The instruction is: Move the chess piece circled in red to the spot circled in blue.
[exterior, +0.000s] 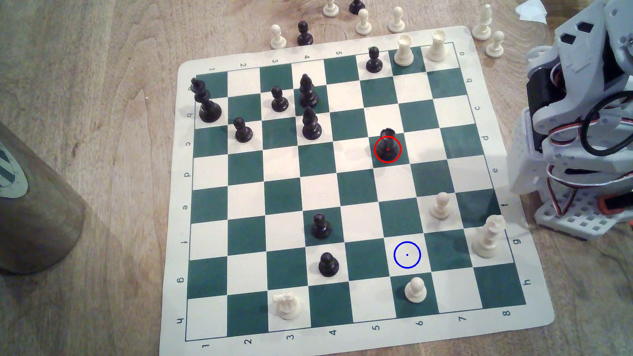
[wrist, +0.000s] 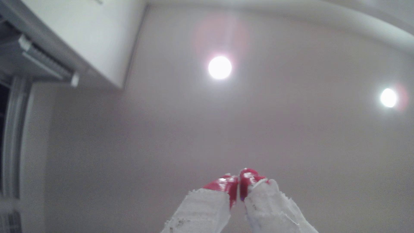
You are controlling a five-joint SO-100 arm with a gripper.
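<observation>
Gripper (wrist: 238, 179): red-tipped fingers (wrist: 224, 186) pressed tip to tip, clenched on nothing, white wrapping below the red. In the wrist view it aims up at a pale ceiling (wrist: 268, 123) with two round lamps, one bright (wrist: 219, 67), one further off (wrist: 388, 97); a white cabinet corner (wrist: 89, 33) sits beside them.

Arm (exterior: 582, 119): white printed body with looped cables, folded at the exterior view's right edge, off the board, its perforated base (exterior: 579, 219) on the table.

Surface: light wood-grain table (exterior: 102, 102). A green-and-cream roll-up chess board (exterior: 352, 164) lies flat on it, slightly skewed, with numbers and letters along its border. A blurred brown object (exterior: 34, 212) stands at the exterior view's left edge. Several captured pieces (exterior: 363, 22) stand beyond the far border.

Black rook (exterior: 387, 145): stout cylinder, notched flat top, wide round base; glossy black. Stands upright on a green square inside the red ring, long axis vertical, crown up. No neighbour touches it.

Blue-ringed square (exterior: 407, 254): cream, blue centre dot, unoccupied, nearer the camera than the rook and well apart from it. A white pawn (exterior: 415, 290) stands on the green square just in front of it.
</observation>
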